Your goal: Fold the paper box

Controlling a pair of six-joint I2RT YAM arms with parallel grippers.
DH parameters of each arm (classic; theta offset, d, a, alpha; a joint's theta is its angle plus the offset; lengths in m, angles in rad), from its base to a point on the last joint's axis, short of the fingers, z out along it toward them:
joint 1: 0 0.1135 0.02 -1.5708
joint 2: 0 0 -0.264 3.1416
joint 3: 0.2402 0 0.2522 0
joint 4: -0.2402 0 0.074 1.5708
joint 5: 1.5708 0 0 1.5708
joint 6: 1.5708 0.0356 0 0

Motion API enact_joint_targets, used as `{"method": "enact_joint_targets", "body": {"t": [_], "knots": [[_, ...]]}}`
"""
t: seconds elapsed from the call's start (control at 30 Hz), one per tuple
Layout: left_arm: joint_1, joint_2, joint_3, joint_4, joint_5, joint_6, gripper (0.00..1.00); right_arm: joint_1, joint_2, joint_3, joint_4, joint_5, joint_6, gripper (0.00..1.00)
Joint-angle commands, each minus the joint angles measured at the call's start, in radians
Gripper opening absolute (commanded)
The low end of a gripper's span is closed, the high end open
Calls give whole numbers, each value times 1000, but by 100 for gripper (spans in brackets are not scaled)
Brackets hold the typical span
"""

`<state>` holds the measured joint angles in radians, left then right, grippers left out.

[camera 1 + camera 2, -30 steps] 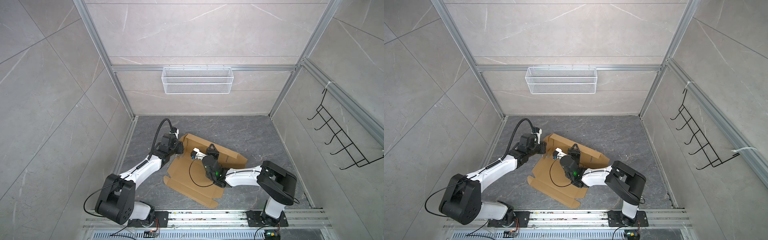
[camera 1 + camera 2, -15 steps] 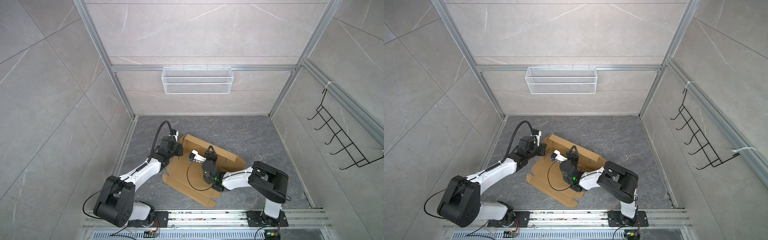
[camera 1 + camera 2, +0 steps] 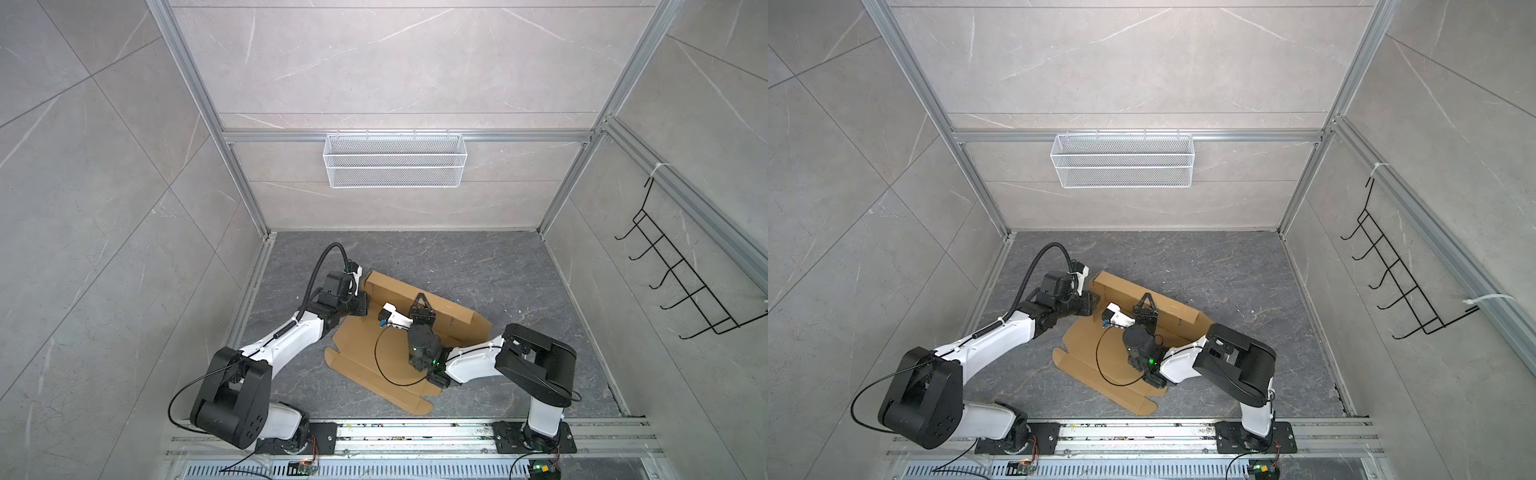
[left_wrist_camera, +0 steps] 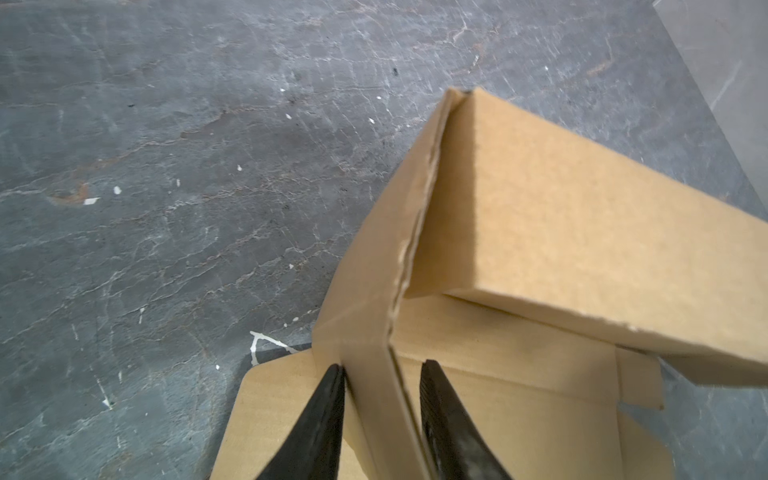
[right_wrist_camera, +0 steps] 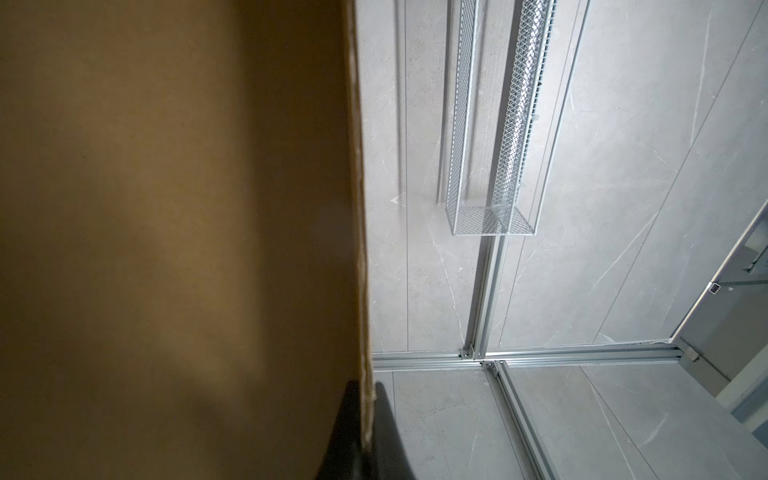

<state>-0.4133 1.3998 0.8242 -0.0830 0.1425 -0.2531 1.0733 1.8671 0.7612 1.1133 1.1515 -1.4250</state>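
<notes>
The paper box (image 3: pixel 361 353) (image 3: pixel 1088 345) is a brown cardboard blank lying on the dark floor, with its far wall folded up. My left gripper (image 3: pixel 363 302) (image 3: pixel 1096 301) sits at the box's left end. In the left wrist view its jaws (image 4: pixel 380 368) stand open astride an upright side flap (image 4: pixel 365 316); one finger (image 4: pixel 332 399) touches the flap and the other stands clear of it. My right gripper (image 3: pixel 422 297) (image 3: pixel 1145 297) points up at the raised wall. In the right wrist view it (image 5: pixel 365 386) is shut on the wall's top edge (image 5: pixel 359 249).
A white wire basket (image 3: pixel 395 160) hangs on the back wall. A black hook rack (image 3: pixel 681 286) is on the right wall. The right arm's black cable (image 3: pixel 382 361) loops over the flat cardboard. An aluminium rail (image 3: pixel 415 432) runs along the front, and walls close in the floor.
My left gripper's jaws have parted around the side flap. The right arm's elbow has swung left while its gripper stays shut on the raised wall.
</notes>
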Motion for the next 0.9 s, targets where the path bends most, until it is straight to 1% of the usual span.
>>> {"method": "enact_joint_targets", "body": {"t": [0.0, 0.13, 0.27, 0.4, 0.53, 0.73, 0.87], "knots": [[20, -1, 50, -56, 74, 47, 39, 19, 18, -36, -128, -58, 60, 0], [67, -20, 55, -96, 131, 76, 46, 19, 20, -42, -136, -58, 69, 0], [123, -37, 73, -127, 202, 92, 51, 20, 12, -48, -155, -61, 82, 0], [141, -55, 88, -137, 261, 102, 55, 20, 6, -41, -195, -65, 104, 0], [157, -72, 109, -179, 293, 119, 61, 19, 9, -38, -202, -65, 101, 0], [237, -122, 133, -221, 358, 126, 65, 20, 10, -36, -206, -67, 101, 0], [284, -138, 181, -264, 397, 131, 65, 21, 13, -33, -204, -67, 103, 0]]}}
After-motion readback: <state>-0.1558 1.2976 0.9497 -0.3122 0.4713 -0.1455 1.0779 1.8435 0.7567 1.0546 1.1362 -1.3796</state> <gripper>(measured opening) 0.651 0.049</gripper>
